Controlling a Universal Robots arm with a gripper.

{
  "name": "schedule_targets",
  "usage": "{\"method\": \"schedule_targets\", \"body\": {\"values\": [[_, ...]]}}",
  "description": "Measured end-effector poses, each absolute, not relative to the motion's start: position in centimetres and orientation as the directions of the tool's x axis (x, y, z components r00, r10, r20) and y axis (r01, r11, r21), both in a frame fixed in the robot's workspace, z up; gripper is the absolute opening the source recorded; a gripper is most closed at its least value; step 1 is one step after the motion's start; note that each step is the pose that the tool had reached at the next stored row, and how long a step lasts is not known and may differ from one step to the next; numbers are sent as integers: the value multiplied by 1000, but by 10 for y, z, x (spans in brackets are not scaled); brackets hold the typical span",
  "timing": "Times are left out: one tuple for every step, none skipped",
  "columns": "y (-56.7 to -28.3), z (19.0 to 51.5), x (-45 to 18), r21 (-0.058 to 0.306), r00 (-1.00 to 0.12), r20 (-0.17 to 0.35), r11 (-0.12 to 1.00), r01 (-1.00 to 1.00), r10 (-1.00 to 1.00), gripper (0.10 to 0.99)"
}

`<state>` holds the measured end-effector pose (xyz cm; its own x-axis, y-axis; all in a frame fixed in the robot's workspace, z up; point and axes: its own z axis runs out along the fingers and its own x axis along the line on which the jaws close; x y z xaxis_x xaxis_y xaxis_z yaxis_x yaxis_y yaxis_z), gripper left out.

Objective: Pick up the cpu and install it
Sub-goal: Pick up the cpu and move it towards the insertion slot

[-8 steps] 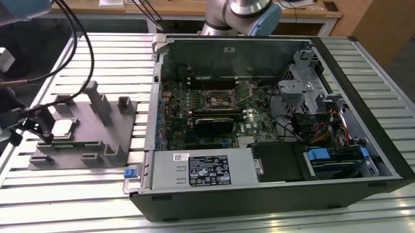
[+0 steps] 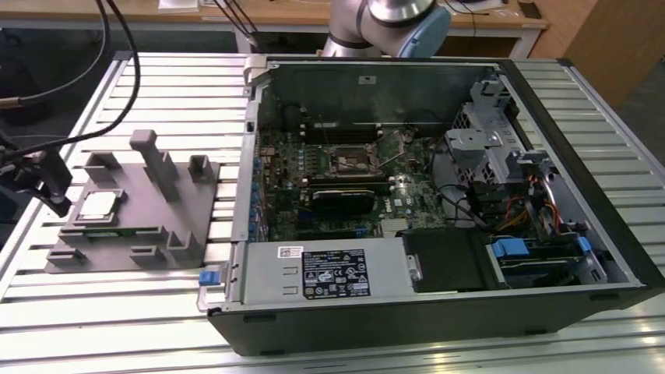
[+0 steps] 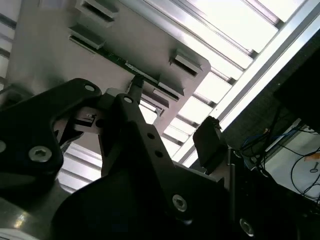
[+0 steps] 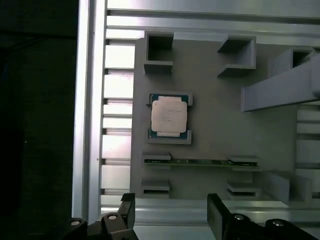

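Resting flat in a shallow seat of one grey holder [image 2: 135, 210], one cpu [image 2: 96, 204] is seen with its pale metal top facing up. The holder is laid on a slatted metal desk [image 2: 156, 70], toward the exterior view's left. In the first wrist view the cpu [image 4: 169, 116] is framed by a thin darker rim, and one narrow green circuit strip [image 4: 200, 161] is held on edge in the holder [image 4: 215, 130], just beside the chip.

One pincer [image 2: 58, 201] is placed at the holder's edge on the exterior view's left, near the cpu but apart from it. In the first wrist view the pincer [image 4: 171, 215] is shown spread wide: two dark fingers [image 4: 127, 212] are set well apart, and nothing is gripped between them. The green strip lies between the fingertips and the chip, so no contact with the cpu is made.

One open computer case [image 2: 582, 195] is laid on its side on the desk toward the exterior view's right. Inside it, one motherboard [image 2: 311, 187] is exposed, and one square metal-framed socket [image 2: 351, 160] is seen near its middle. One silver power-supply box [image 2: 322, 273] with a white label is fitted along the case's near wall. One arm segment [image 2: 390, 23] is seen beyond the case.
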<state>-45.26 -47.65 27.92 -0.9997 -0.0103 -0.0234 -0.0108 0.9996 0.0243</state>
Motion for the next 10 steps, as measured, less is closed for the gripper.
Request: {"method": "schedule_targets", "body": {"values": [[-477,284,-453,24,-1000,-23,1000,-11,-10,682],[-476,289,-453,24,-1000,-23,1000,-11,-10,682],[-476,293,-453,24,-1000,-23,1000,-11,-10,682],[-476,298,-453,24,-1000,-23,1000,-11,-10,682],[-476,302,-453,24,-1000,-23,1000,-11,-10,682],[-475,303,-453,25,-1000,-24,1000,-11,-10,682],[-470,302,-453,24,-1000,-23,1000,-11,-10,682],[-466,301,-453,24,-1000,-23,1000,-11,-10,682],[-464,300,-453,24,-1000,-23,1000,-11,-10,682],[-462,300,-453,24,-1000,-23,1000,-11,-10,682]]}}
